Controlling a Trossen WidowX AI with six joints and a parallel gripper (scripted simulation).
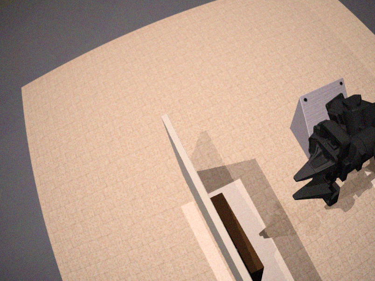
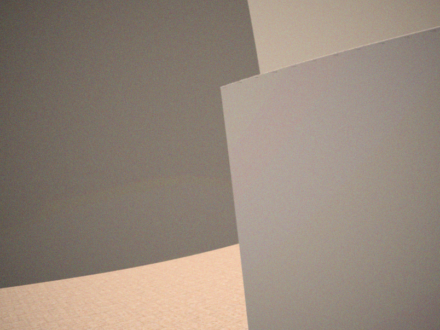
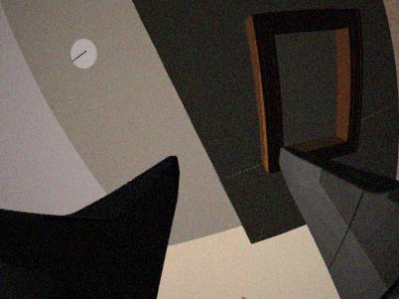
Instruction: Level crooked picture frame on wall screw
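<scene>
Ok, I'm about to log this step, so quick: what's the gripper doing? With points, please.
Gripper [image 1: 293, 187] [image 3: 229, 160]: open, nothing between its fingers, apart from the picture frame [image 1: 237, 230] [image 3: 272, 98].

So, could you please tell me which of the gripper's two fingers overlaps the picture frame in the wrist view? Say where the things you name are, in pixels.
The grey finger [image 3: 323, 203] on the image's right; the black one stays clear.
</scene>
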